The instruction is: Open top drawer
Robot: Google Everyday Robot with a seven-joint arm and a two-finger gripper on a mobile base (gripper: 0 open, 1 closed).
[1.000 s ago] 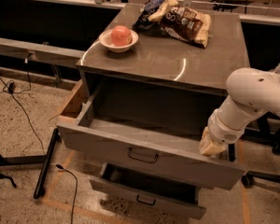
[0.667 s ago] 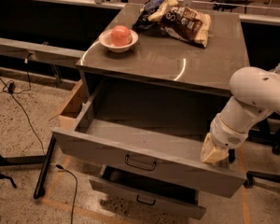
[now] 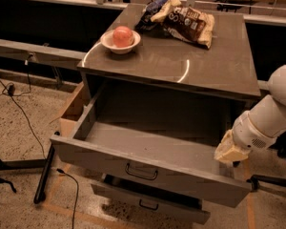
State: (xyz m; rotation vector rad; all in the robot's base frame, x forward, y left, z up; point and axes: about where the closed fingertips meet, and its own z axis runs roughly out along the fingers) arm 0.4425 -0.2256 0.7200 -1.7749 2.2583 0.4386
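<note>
The top drawer [image 3: 148,168] of the grey metal cabinet stands pulled far out, its inside bare. Its small dark wire handle [image 3: 141,171] sits at the centre of the flat front. My gripper [image 3: 230,152] is at the drawer's right end, just above the front right corner, on the white arm [image 3: 269,116] that comes in from the right. A lower drawer [image 3: 150,202] is partly out beneath it.
On the cabinet top [image 3: 214,66] stand a white bowl with a red apple [image 3: 121,38] and several snack bags [image 3: 181,19]. A cardboard box [image 3: 74,109] sits left of the cabinet. Cables [image 3: 24,118] and a black stand leg [image 3: 43,175] lie on the floor at left.
The top drawer has slid further out toward the camera. My gripper and arm have moved with its right end, up and forward.
</note>
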